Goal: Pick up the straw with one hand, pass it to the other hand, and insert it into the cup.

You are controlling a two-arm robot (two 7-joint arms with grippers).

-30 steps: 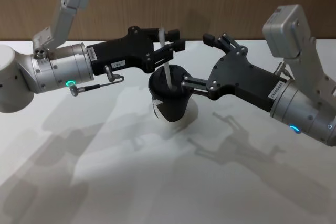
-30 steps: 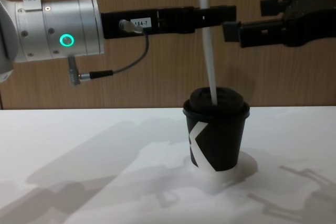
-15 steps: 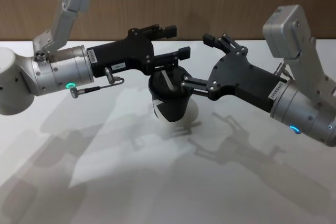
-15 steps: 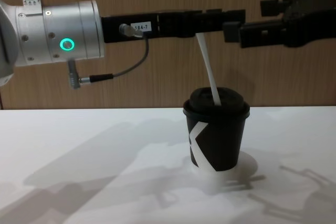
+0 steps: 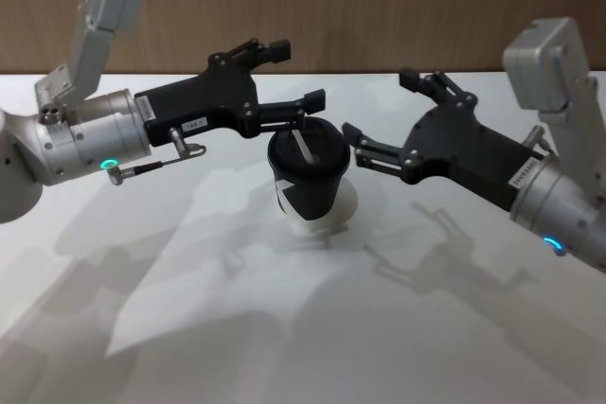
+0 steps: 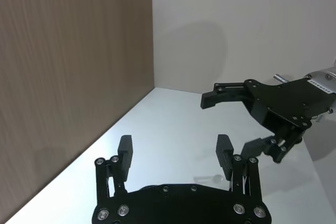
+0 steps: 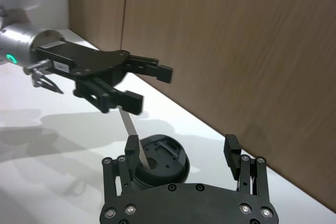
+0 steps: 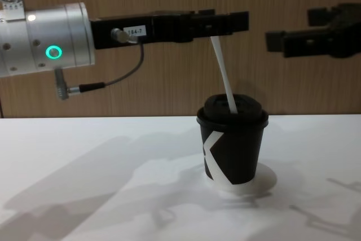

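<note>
The black cup (image 5: 308, 182) with a domed lid and a white K-like mark stands mid-table, also in the chest view (image 8: 232, 146). The white straw (image 8: 224, 74) sticks out of its lid, tilted, with nothing gripping it; its top end lies just beneath one finger of my left gripper (image 5: 295, 75). That labelled gripper is open, hovering above and left of the cup (image 7: 160, 163). My all-black right gripper (image 5: 379, 103) is open, right of the cup and apart from it. The straw (image 7: 131, 129) rises from the lid in the right wrist view.
A wooden wall (image 5: 379, 7) runs behind the white table (image 5: 284, 328). A white disc (image 8: 265, 180) lies under the cup. The left arm's black cable (image 8: 121, 74) hangs below its silver wrist.
The left gripper let go of the straw, which slid deeper into the cup and tilted. Both grippers have since drawn back from the cup, left leftward and right rightward.
</note>
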